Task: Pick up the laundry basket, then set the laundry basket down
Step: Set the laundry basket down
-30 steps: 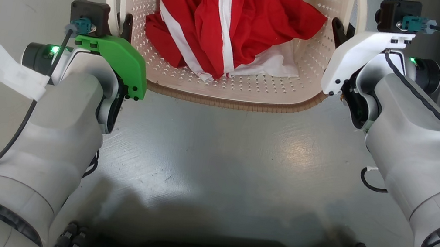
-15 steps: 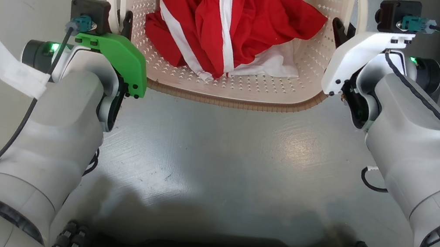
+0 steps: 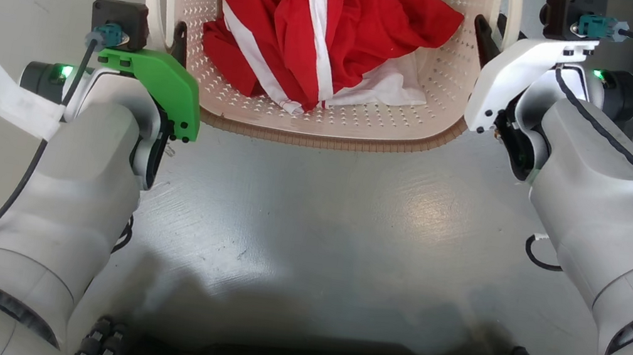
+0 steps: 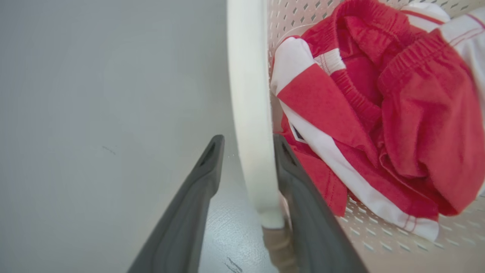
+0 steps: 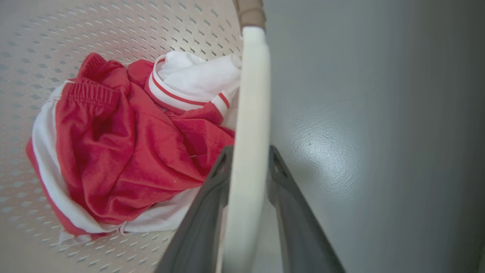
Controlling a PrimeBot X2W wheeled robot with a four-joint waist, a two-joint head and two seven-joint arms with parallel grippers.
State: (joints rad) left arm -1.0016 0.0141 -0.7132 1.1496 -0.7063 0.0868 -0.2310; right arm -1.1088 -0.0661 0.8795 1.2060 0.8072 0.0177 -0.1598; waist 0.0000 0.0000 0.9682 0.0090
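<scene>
laundry basket (image 3: pixel 331 123): cream, perforated, brown rim | lies crosswise between fingers | left fingers (image 4: pixel 189 197) astride left handle (image 4: pixel 248 113), clamp unclear | right fingers (image 5: pixel 291 212) astride right handle (image 5: pixel 250 113)

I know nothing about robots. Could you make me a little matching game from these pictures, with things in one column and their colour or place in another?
1. laundry basket
2. clothes
3. left end effector
4. right end effector

A. fingers astride a handle, white cover at its wrist
B. cream, perforated, brown rim
C. fingers astride a handle, green cover at its wrist
D. red and white, lying in the basket

Pairs: 1-B, 2-D, 3-C, 4-A
</scene>
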